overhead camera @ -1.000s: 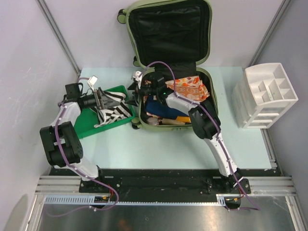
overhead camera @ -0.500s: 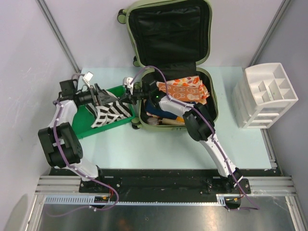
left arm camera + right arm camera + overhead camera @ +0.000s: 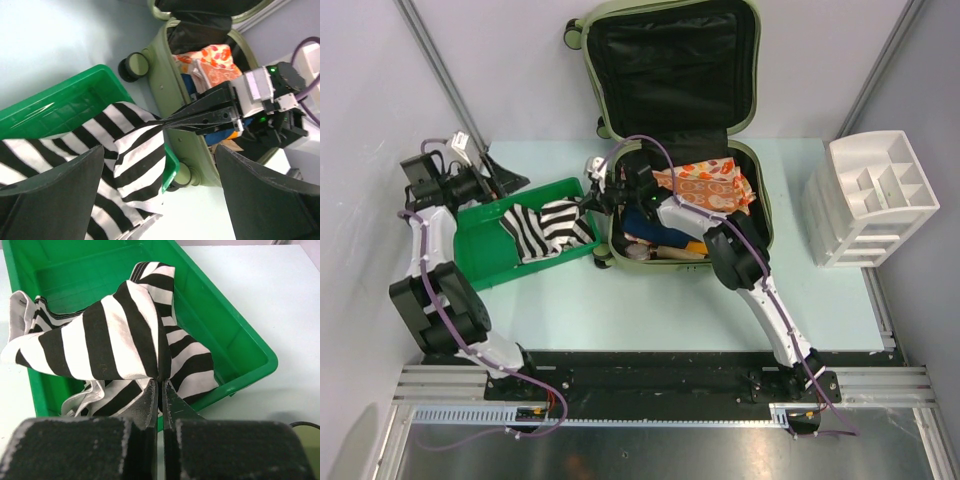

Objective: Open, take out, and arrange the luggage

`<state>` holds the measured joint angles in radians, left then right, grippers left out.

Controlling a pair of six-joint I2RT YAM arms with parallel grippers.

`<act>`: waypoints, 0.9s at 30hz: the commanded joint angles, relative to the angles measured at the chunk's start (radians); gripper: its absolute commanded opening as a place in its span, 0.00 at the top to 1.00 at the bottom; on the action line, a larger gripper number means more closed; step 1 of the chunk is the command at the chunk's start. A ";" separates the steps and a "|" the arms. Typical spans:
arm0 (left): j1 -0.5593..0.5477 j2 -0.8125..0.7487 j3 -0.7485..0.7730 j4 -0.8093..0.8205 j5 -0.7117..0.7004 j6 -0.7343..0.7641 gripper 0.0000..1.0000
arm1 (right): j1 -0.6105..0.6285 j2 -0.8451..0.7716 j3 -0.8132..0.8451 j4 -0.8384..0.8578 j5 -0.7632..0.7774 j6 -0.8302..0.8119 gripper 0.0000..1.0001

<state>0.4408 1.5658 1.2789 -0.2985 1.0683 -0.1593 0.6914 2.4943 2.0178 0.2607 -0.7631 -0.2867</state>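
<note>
The luggage (image 3: 672, 62) lies open at the table's back, its lid leaning upright and its lower half (image 3: 165, 75) full of items. A black-and-white striped cloth (image 3: 548, 228) lies in the green tray (image 3: 480, 255) to its left. My right gripper (image 3: 588, 203) reaches out over the luggage's left rim. In the right wrist view, the right gripper (image 3: 160, 385) is shut on a pinched fold of the striped cloth (image 3: 115, 335). My left gripper (image 3: 510, 180) hangs open at the tray's far left corner, apart from the cloth (image 3: 135, 150).
A white compartmented organizer (image 3: 875, 195) stands at the right edge. An orange patterned bag (image 3: 705, 180) tops the items in the luggage, above blue and yellow things. The luggage's black wheels (image 3: 131, 65) sit close to the tray's right wall (image 3: 240, 355).
The left gripper let go of the striped cloth and drew back to the left. The right gripper shut on the cloth's right end. The cloth sank into the tray.
</note>
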 commanded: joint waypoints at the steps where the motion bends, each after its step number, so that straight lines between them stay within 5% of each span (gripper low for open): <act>1: -0.007 -0.076 -0.018 0.058 -0.138 -0.028 0.06 | 0.029 -0.025 0.013 -0.017 0.041 -0.028 1.00; 7: -0.013 -0.072 -0.139 -0.008 -0.284 0.050 0.26 | 0.071 0.026 0.105 -0.075 0.191 -0.072 0.99; 8: -0.017 -0.064 -0.171 -0.013 -0.300 0.076 0.26 | 0.076 0.047 0.125 -0.086 0.247 -0.072 0.90; 9: -0.028 -0.064 -0.187 -0.016 -0.315 0.089 0.27 | 0.080 0.057 0.143 -0.101 0.267 -0.072 0.69; 12: -0.077 -0.044 -0.222 -0.019 -0.318 0.138 0.30 | 0.088 0.068 0.219 -0.167 0.304 -0.069 0.42; 15: -0.146 0.009 -0.234 -0.022 -0.355 0.182 0.34 | 0.085 0.005 0.208 -0.192 0.303 -0.055 0.30; 23: -0.220 0.226 -0.136 -0.022 -0.545 0.132 0.51 | 0.016 -0.215 0.073 -0.255 0.280 -0.022 0.15; 27: -0.202 0.301 -0.066 -0.027 -0.642 0.109 0.55 | -0.062 -0.317 0.027 -0.449 0.274 -0.064 0.13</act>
<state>0.2161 1.8297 1.1175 -0.3332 0.5701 -0.0387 0.7078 2.3451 2.0689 -0.0437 -0.4866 -0.3264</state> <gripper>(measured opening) 0.457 0.865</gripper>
